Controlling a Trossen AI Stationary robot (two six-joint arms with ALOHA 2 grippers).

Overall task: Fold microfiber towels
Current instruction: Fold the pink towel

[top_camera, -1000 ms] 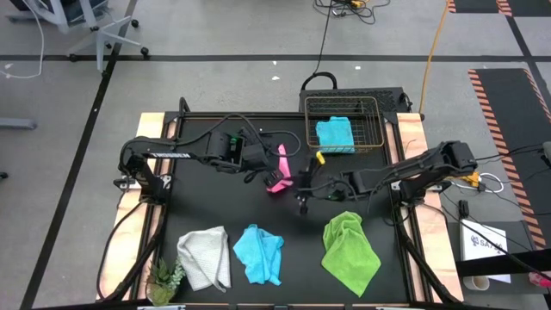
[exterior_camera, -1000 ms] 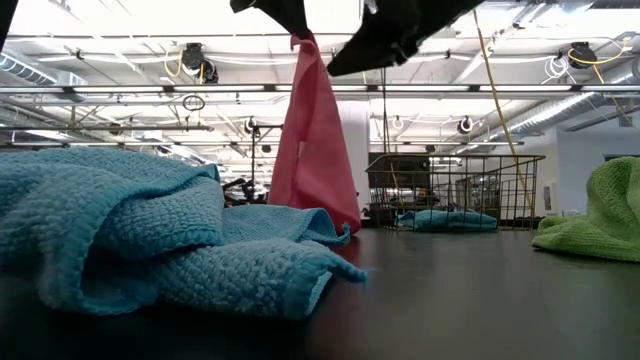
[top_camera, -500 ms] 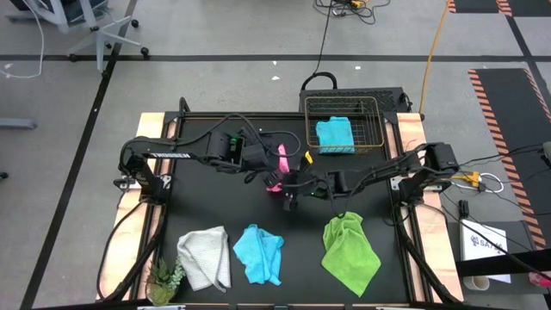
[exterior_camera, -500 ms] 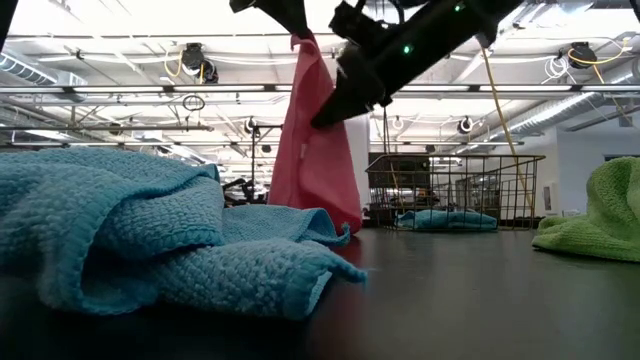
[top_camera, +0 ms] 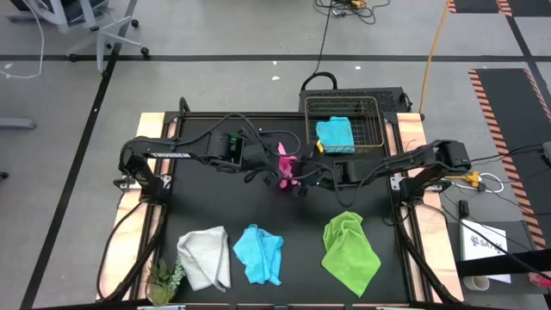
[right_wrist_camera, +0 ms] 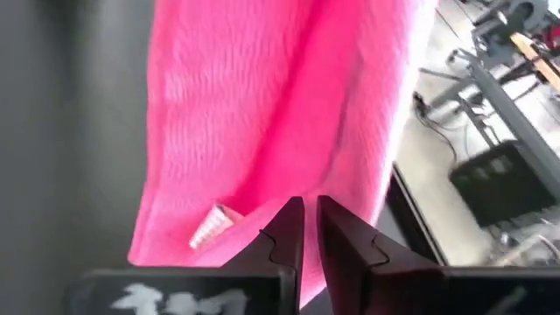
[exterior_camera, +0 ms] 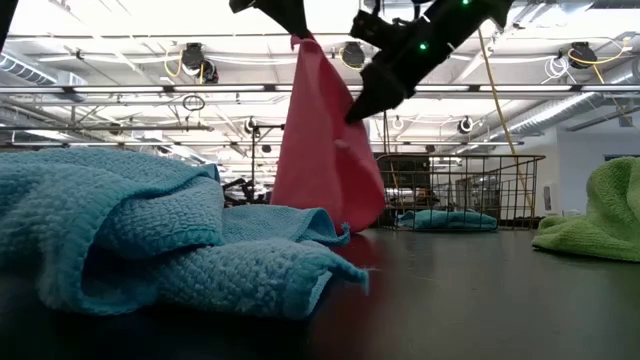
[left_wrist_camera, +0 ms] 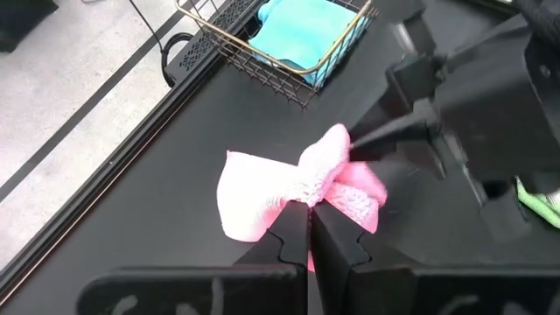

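Pink towel (top_camera: 282, 164) hangs above mid-table, clamped at its top edge by the closed fingers of the left gripper (top_camera: 274, 164). The right gripper (top_camera: 297, 179) pinches a side edge, fingers nearly closed on the cloth, as the right wrist view shows.

Risk: the right grip appears shallow, near the hem. If the arms pull apart, the edge may slip free and the towel would swing back into a single hanging drape. Both grippers sit close together, so contact between them is also possible. A low pass could drag the hem over the blue towel (top_camera: 258, 254) below.

Surface: black mat (top_camera: 207, 202), with a white-grey towel (top_camera: 205, 256), a green towel (top_camera: 350, 251) and a small plant (top_camera: 166, 280) along the near edge. A wire basket (top_camera: 343, 108) at the far edge holds a second blue towel (top_camera: 335, 135). Room: grey floor, cables, overhead pipes and lights.
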